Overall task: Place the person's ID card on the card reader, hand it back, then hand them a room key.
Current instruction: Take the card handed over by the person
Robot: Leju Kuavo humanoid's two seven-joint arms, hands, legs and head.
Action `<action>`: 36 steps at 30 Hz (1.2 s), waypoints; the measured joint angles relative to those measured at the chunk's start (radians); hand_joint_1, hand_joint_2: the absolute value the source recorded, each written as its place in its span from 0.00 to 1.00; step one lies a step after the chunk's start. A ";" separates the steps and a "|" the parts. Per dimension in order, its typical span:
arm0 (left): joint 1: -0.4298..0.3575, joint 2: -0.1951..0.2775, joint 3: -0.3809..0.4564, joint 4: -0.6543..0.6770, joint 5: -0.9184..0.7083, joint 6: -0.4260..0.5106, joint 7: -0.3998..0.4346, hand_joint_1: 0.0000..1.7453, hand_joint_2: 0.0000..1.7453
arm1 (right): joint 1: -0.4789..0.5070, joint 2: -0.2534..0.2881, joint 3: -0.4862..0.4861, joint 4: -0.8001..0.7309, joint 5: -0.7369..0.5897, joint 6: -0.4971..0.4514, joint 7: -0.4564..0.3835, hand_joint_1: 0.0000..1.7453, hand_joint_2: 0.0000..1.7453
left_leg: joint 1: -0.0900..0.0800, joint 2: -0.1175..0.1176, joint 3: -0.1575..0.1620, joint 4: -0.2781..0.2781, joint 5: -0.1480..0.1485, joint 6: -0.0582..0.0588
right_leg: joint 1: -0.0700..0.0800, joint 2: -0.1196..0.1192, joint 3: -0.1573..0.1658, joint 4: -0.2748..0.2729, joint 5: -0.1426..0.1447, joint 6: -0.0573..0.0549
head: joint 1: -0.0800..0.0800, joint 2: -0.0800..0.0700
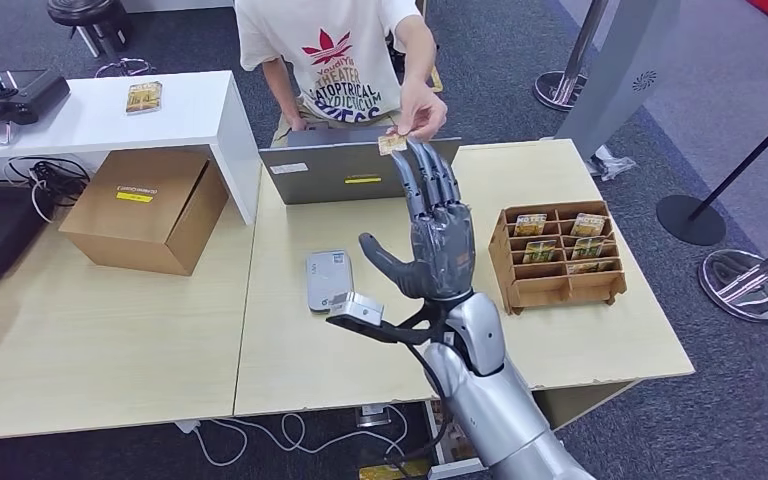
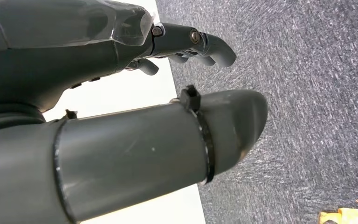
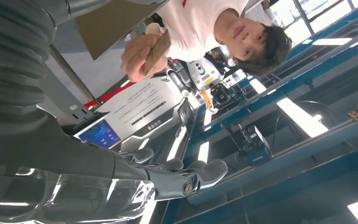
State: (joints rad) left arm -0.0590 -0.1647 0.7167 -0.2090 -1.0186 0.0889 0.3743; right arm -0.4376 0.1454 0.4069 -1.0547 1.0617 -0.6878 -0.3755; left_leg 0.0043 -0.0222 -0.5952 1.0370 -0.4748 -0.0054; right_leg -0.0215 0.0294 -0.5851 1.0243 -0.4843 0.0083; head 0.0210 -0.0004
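Observation:
A person behind the desk holds out the small tan ID card [image 1: 392, 143] between finger and thumb of one hand [image 1: 422, 110]. My right hand [image 1: 438, 235] is raised with its fingers straight and apart. Its fingertips reach just under the card, and I cannot tell whether they touch it. In the right wrist view the card [image 3: 156, 49] sits in the person's hand beyond my fingers [image 3: 186, 177]. The grey card reader [image 1: 327, 279] lies flat on the desk left of my wrist. A wooden rack [image 1: 557, 255] of key cards stands to the right. My left hand [image 2: 177, 42] hangs beside the desk over carpet, holding nothing.
A grey laptop [image 1: 355, 170] stands open between me and the person. A cardboard box [image 1: 145, 208] sits on the left desk beside a white shelf [image 1: 100, 110]. Stanchion bases [image 1: 745, 285] stand on the carpet to the right.

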 joint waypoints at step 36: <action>0.005 0.010 0.017 0.000 -0.049 -0.015 -0.046 0.00 0.00 | -0.167 -0.050 -0.001 0.277 0.224 -0.002 0.204 0.01 1.00 | 0.000 0.000 0.000 0.000 0.000 0.000 | 0.000 0.000 0.000 0.000 0.000 0.000 | 0.000 0.000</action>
State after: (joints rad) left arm -0.0543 -0.1545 0.7336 -0.2090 -1.0672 0.0736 0.3279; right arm -0.6051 0.0950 0.4061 -0.7781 1.2860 -0.6901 -0.1710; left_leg 0.0042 -0.0225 -0.5952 1.0372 -0.4747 -0.0053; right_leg -0.0215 0.0292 -0.5853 1.0242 -0.4842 0.0083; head 0.0210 -0.0004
